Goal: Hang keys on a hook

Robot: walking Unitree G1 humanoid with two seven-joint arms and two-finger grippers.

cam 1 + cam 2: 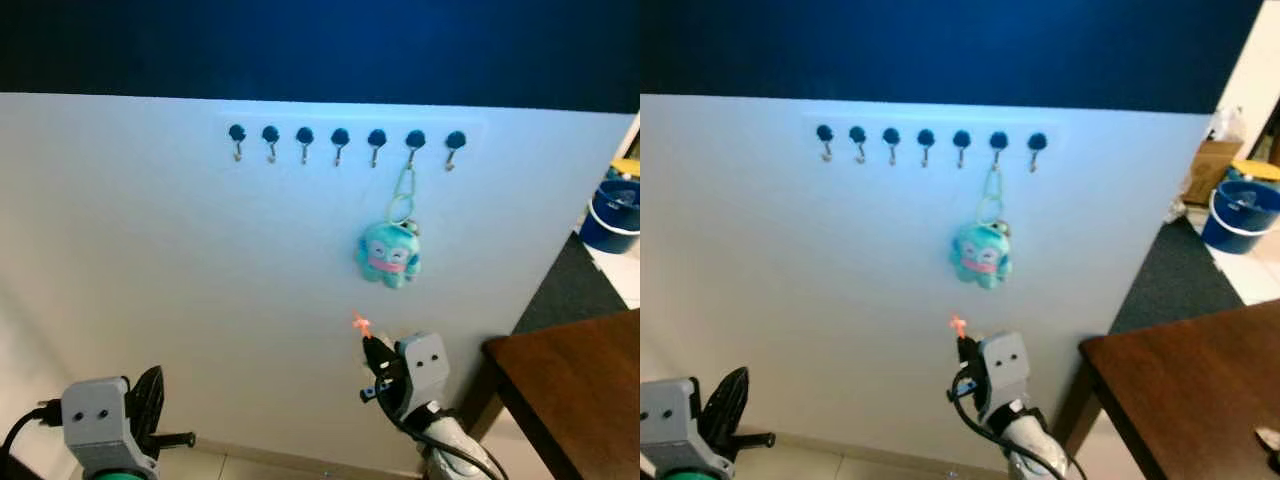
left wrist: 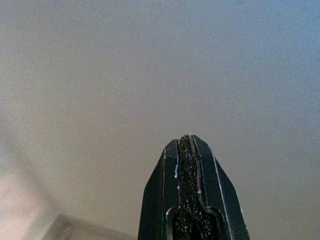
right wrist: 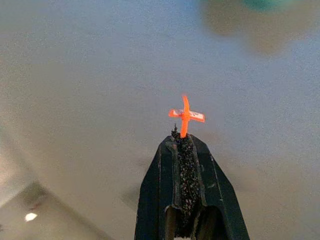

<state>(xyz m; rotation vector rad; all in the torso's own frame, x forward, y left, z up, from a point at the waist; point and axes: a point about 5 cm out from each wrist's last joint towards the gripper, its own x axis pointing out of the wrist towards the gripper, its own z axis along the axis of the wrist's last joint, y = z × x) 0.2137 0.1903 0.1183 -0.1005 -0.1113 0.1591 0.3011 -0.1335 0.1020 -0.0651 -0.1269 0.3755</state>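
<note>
Below the hung keys, right claw pinched on orange tag; left claw closed, empty.

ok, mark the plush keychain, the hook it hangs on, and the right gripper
plush keychain (image 1: 388, 255), left eye view, on the teal body.
hook (image 1: 414, 141), left eye view, on its dark round cap.
right gripper (image 3: 184, 142), right wrist view, at the shut fingertips.

I count seven hooks in one row on the wall; one keychain (teal plush on a loop) on the sixth from my left; one orange tag; two claws, left claw and right claw; one brown counter; one blue bucket.
</note>
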